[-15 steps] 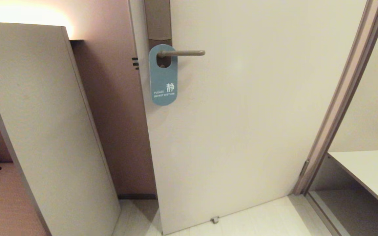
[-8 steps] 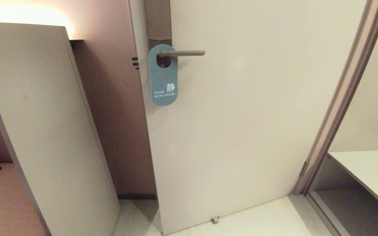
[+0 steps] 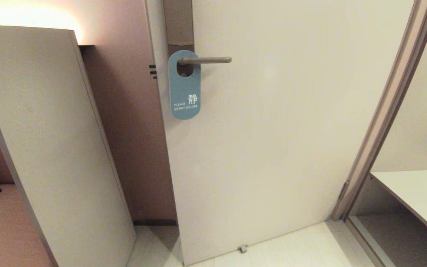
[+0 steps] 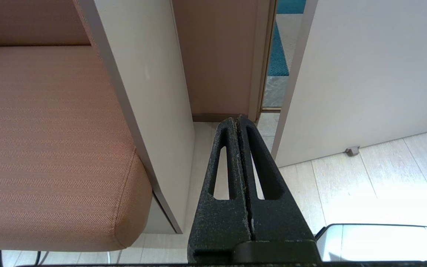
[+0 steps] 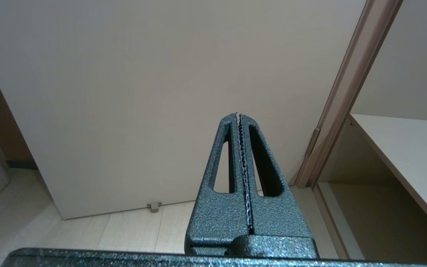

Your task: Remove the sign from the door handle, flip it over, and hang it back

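The left gripper is seen clenched, its two black fingers pressed flat together with nothing between them, and it is held well above the floor, pointing toward the gap between a pale panel and the door. A tan cushion is seen beside that panel. The right gripper is likewise clenched on nothing and is aimed at the lower part of the door, with the frame and a white shelf off to its side. Neither arm appears in the head view. There the sign is seen hanging on the handle, well above both grippers and apart from them. The lever is passed through the sign's oval hole, close to the backplate. The teal side is turned outward, with white "PLEASE DO NOT DISTURB" lettering near its lower end, and the sign lies flat against the door. A small stop is seen at the door's bottom edge.
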Robot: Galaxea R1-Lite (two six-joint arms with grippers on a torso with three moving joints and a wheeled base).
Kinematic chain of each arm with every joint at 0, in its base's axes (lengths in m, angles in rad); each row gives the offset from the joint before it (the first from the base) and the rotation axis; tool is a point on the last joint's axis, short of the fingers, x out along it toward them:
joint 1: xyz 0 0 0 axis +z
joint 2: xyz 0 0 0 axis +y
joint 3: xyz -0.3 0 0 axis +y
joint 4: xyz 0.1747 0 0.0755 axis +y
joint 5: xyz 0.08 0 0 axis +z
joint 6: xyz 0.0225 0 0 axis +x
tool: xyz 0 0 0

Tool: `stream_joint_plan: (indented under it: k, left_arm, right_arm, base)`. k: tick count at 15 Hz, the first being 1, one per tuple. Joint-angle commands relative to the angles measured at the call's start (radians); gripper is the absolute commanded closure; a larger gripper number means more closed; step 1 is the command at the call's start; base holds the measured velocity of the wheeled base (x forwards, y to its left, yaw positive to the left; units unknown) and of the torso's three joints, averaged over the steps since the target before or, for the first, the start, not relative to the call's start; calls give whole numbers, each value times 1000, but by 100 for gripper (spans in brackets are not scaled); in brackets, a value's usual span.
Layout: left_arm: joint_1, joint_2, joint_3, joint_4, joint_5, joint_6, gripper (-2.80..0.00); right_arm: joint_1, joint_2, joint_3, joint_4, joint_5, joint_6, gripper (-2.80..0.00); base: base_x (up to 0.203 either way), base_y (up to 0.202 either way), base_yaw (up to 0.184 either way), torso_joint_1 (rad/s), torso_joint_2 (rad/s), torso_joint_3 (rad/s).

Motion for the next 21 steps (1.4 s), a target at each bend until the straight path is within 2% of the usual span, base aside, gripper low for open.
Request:
stream_joint_plan:
  k: [1,21]
  left_arm:
    - [0,1,0,0,0,1,0]
    - [0,1,0,0,0,1,0]
  right_arm:
    - [0,0,0,-1,0,-1,0]
    - [0,0,0,-1,0,-1,0]
  base:
    - [0,0,0,0,0,0]
    - [0,0,0,0,0,0]
